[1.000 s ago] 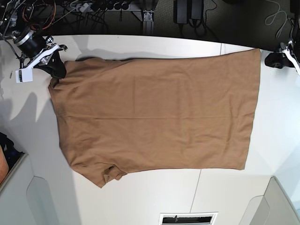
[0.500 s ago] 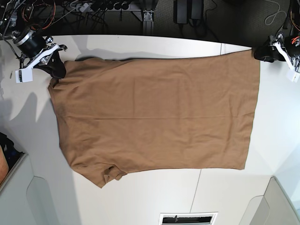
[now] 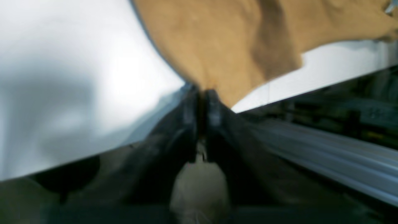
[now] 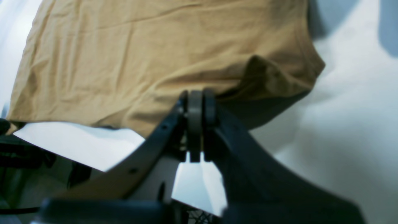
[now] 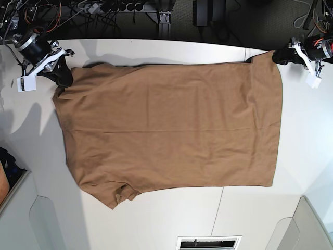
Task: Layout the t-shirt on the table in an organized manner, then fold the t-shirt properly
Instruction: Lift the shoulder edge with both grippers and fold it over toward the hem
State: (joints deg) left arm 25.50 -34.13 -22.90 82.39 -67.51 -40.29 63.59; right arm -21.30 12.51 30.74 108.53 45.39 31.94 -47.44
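The tan-brown t-shirt lies spread flat across the white table. Its sleeve end is at the base view's left and its hem at the right. My left gripper is at the far right corner of the hem, shut on that corner, which is lifted and drawn slightly inward. The left wrist view shows the gripper pinching the cloth. My right gripper is at the far left, shut on the shirt's shoulder edge. In the right wrist view this gripper clamps the fabric beside a folded sleeve.
Cables and power strips lie beyond the table's far edge. A thin dark seam runs through the tabletop near the front. White panels stand at the front corners, and a vent sits at the front edge.
My left gripper moved in from the right to the shirt's far hem corner and shut on it, pulling that corner slightly inward. The right gripper stayed put.
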